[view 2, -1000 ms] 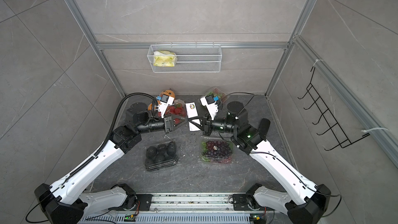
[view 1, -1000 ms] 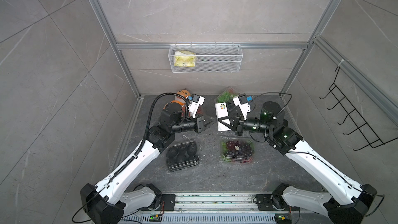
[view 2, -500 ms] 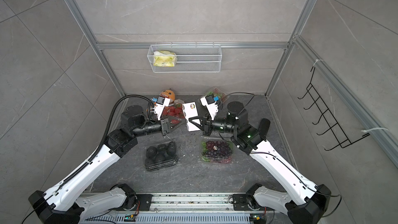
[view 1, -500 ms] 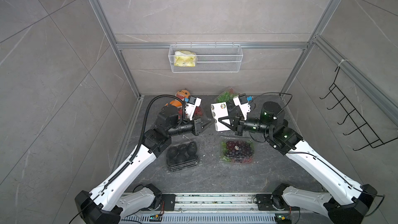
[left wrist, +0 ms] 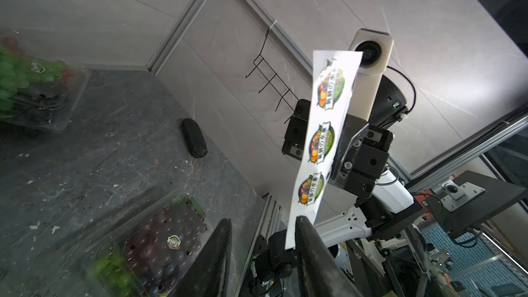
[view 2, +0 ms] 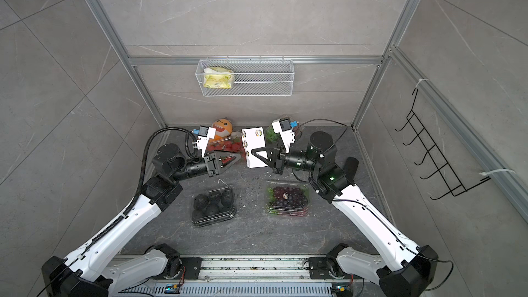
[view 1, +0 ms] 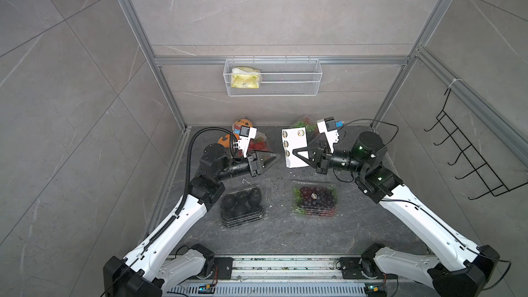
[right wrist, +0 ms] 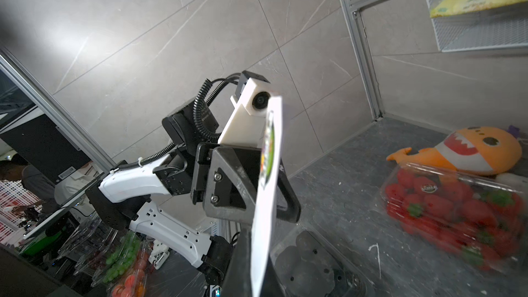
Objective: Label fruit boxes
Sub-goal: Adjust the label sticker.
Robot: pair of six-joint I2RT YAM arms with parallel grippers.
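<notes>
1. Four clear plastic clamshell punnets lie on your dark grey stone-patterned surface, and both top views show them all.
2. At the back you find the punnet of red strawberries just in front of the orange plush shark toy. The punnet of green grapes sits further to the right, against the back wall.
3. Nearer the arm bases, the punnet of dark round fruits lies on the left side. The punnet of purple grapes lies on the right, well apart from it.
4. You can see a small round sticker on three lids: the strawberries, the green grapes and the purple grapes.
5. Your right jaws are clenched on the white sheet of round stickers and hold it upright above the middle of the surface. Three stickers in a column face the left wrist camera.
6. Your left jaws are released, parted and grasping nothing. In both top views their tips point at the sheet with a gap between. In the left wrist view the sheet's lower edge lies beside one finger, and you cannot tell whether they touch.
7. On the back wall a white wire basket holds a yellow packet. A black wire hook rack hangs on the right wall.
</notes>
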